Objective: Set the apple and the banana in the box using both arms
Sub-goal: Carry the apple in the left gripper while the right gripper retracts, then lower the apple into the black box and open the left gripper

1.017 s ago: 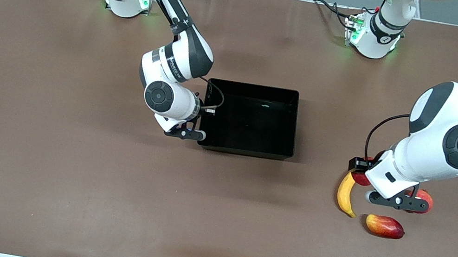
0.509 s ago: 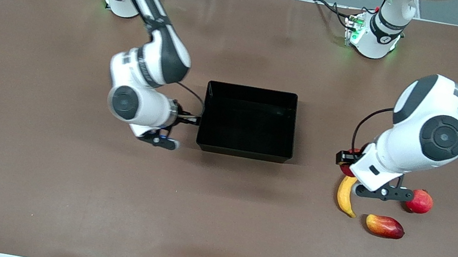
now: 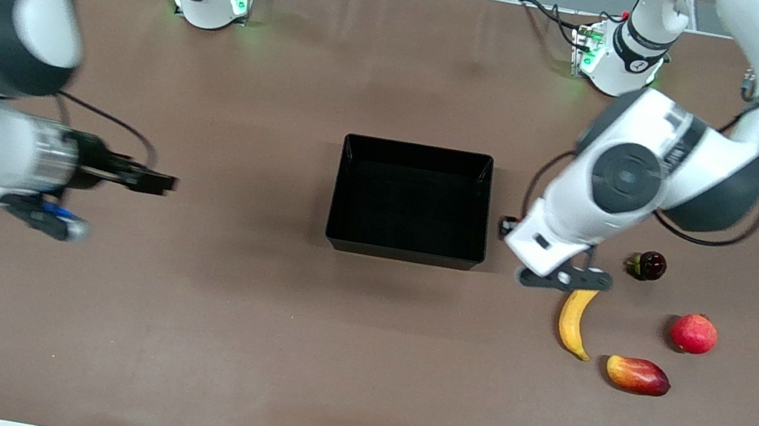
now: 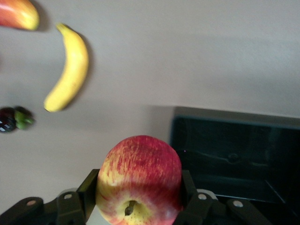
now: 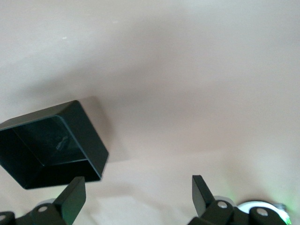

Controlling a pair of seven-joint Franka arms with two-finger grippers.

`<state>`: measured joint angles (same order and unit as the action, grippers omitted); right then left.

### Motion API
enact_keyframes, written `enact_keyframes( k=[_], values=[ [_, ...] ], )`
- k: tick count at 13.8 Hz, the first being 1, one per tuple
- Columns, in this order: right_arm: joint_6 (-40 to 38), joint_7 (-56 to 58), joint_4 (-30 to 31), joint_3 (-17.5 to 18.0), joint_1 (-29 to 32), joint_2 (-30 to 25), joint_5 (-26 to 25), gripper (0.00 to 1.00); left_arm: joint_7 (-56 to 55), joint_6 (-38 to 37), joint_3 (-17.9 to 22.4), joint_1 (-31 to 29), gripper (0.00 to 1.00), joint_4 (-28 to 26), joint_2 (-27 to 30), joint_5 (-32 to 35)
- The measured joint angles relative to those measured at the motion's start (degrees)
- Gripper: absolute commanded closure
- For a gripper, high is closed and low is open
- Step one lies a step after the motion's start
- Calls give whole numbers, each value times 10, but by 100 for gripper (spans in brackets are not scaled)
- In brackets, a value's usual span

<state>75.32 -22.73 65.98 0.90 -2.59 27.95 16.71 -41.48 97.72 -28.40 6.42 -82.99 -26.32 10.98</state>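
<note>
My left gripper (image 4: 139, 197) is shut on the apple (image 4: 139, 180), red with yellow patches and its stem dimple showing. In the front view the left gripper (image 3: 562, 277) hangs over the table between the box (image 3: 404, 249) and the banana (image 3: 575, 322); the arm hides the apple there. The banana (image 4: 69, 70) lies on the table, and the black box (image 4: 243, 122) holds nothing. My right gripper (image 3: 44, 219) is open and holds nothing, over the table toward the right arm's end. Its fingers (image 5: 75, 197) stand wide apart, with the box (image 5: 91, 143) off to one side.
A red-and-yellow mango (image 3: 637, 376) lies beside the banana's tip, nearer the front camera. A larger plain red fruit (image 3: 694, 333) and a small dark fruit (image 3: 647, 266) lie toward the left arm's end. Brown table all round.
My left gripper has moved with the apple toward the box. My right arm has swung away from the box toward its own end of the table.
</note>
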Motion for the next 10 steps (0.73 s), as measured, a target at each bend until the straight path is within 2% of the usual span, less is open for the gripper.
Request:
enact_keyframes(
  k=[3, 4, 6, 8, 10],
  values=[
    [-28, 63, -29, 2, 64, -23, -72, 0, -79, 15, 0, 64, 100, -6, -25, -1],
    [-31, 94, -32, 2, 71, -41, -102, 0, -92, 20, 0, 79, 100, -11, -36, -1],
    [-41, 133, -29, 3, 72, -84, -131, 0, -111, 47, 0, 97, 100, -34, -57, -1],
    [-40, 155, 3, 3, 78, -138, -141, 0, -139, 111, 1, 104, 100, -80, -69, -1],
    [-14, 166, 69, 3, 86, -202, -151, 0, -152, 168, 2, 104, 100, -134, -71, -1]
  ],
)
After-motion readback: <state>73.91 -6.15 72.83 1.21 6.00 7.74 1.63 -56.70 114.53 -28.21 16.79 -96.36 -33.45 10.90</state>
